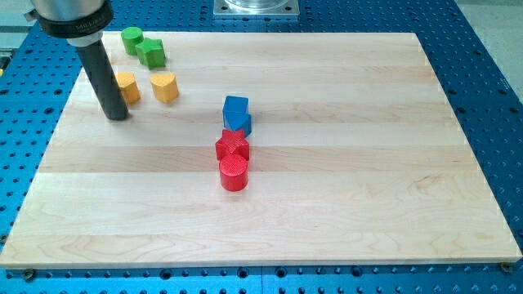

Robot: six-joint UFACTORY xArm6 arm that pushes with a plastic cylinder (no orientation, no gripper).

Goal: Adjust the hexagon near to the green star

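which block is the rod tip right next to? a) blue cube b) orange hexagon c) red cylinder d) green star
b: my tip sits just at the view's left of the orange hexagon, seemingly touching or nearly so, while the green star lies farther toward the view's top and the blue cube and red cylinder are near the board's middle.

A straight, smooth, matte black cylindrical rod [107, 77] makes up the visible arm end. Above it sits a wider black round collar [72, 23] carrying a line of small white lettering too fine to read, topped by a silvery metal ring [69, 6]. My tip [117, 117] is blunt and flat-ended.
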